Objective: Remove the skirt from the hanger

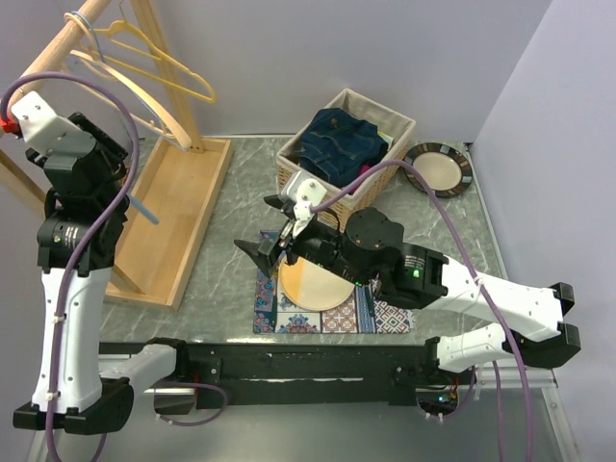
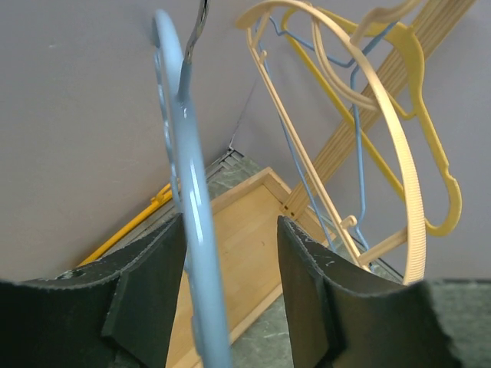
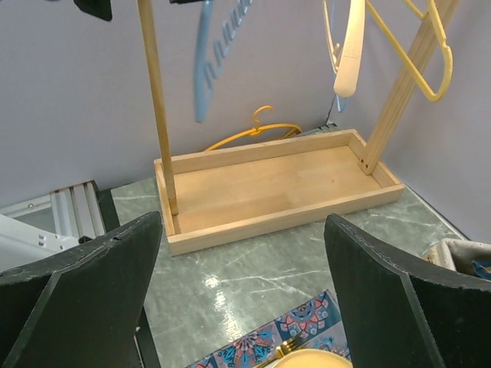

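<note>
A light blue hanger (image 2: pixel 188 192) hangs bare, with no skirt on it; it also shows in the right wrist view (image 3: pixel 203 69). My left gripper (image 2: pixel 230 291) is raised by the wooden rack (image 1: pixel 178 221), open, with the hanger's bar between its fingers, close against the left finger (image 2: pixel 146 299). In the top view the left gripper (image 1: pixel 87 144) is beside the rack's post. A dark blue denim garment (image 1: pixel 339 144) lies in the wicker basket (image 1: pixel 399 125). My right gripper (image 1: pixel 272 229) is open and empty above the placement mat; it faces the rack in the right wrist view (image 3: pixel 242 291).
Yellow (image 1: pixel 183 77) and cream (image 1: pixel 154 106) hangers hang on the rack's rail. Another yellow hanger (image 3: pixel 253 130) lies behind the rack's base. A patterned mat (image 1: pixel 385 318) holds a yellow plate (image 1: pixel 313 284) and a fork. A dark-rimmed plate (image 1: pixel 439 170) sits at the back right.
</note>
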You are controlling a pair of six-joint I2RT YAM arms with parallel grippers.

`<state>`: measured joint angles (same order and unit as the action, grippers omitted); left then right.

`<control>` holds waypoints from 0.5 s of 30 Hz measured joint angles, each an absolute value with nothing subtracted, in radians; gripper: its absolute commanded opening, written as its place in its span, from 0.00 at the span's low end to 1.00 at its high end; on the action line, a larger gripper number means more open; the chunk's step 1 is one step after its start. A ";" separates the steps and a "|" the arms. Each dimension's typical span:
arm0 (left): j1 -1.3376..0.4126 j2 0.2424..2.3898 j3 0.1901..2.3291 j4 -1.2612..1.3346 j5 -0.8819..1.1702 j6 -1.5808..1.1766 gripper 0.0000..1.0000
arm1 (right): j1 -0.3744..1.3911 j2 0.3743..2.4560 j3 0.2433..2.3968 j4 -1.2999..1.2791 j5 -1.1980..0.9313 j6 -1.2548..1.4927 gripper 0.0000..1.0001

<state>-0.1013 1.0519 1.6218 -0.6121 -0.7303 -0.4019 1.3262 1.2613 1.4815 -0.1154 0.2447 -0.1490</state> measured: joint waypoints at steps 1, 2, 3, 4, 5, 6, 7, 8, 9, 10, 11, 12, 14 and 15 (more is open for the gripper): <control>-0.101 1.050 1.610 -0.602 -0.728 -0.400 0.52 | 1.326 1.261 1.482 -0.115 0.245 -0.150 0.93; -0.101 1.048 1.600 -0.595 -0.727 -0.400 0.50 | 1.326 1.261 1.485 -0.116 0.245 -0.151 0.93; -0.101 1.046 1.592 -0.588 -0.724 -0.400 0.49 | 1.326 1.261 1.485 -0.116 0.245 -0.152 0.93; -0.101 1.045 1.588 -0.585 -0.722 -0.399 0.47 | 1.326 1.261 1.485 -0.117 0.247 -0.153 0.93; -0.099 1.045 1.583 -0.580 -0.719 -0.396 0.44 | 1.326 1.261 1.485 -0.116 0.249 -0.155 0.93; -0.099 1.045 1.581 -0.577 -0.717 -0.394 0.43 | 1.326 1.261 1.485 -0.117 0.252 -0.155 0.93; -0.098 1.045 1.580 -0.572 -0.712 -0.392 0.42 | 1.326 1.261 1.485 -0.117 0.254 -0.157 0.94; -0.096 1.045 1.579 -0.565 -0.710 -0.387 0.41 | 1.326 1.261 1.485 -0.117 0.256 -0.159 0.93; -0.094 1.045 1.579 -0.558 -0.705 -0.383 0.40 | 1.326 1.261 1.485 -0.117 0.258 -0.160 0.93; -0.094 1.045 1.579 -0.552 -0.702 -0.382 0.40 | 1.326 1.261 1.485 -0.117 0.261 -0.163 0.94; -0.093 1.045 1.579 -0.543 -0.699 -0.379 0.38 | 1.326 1.261 1.485 -0.116 0.262 -0.167 0.94; -0.093 1.045 1.579 -0.536 -0.696 -0.378 0.37 | 1.326 1.261 1.485 -0.116 0.262 -0.170 0.94; -0.093 1.050 1.579 -0.530 -0.691 -0.378 0.33 | 1.326 1.261 1.485 -0.116 0.267 -0.177 0.94; -0.093 1.052 1.579 -0.527 -0.690 -0.378 0.29 | 1.326 1.261 1.485 -0.116 0.270 -0.179 0.94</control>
<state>-0.0929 1.0519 1.5795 -0.5270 -0.6903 -0.3779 1.3262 1.2613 1.4849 -0.1158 0.2695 -0.1791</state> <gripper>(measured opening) 0.376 0.935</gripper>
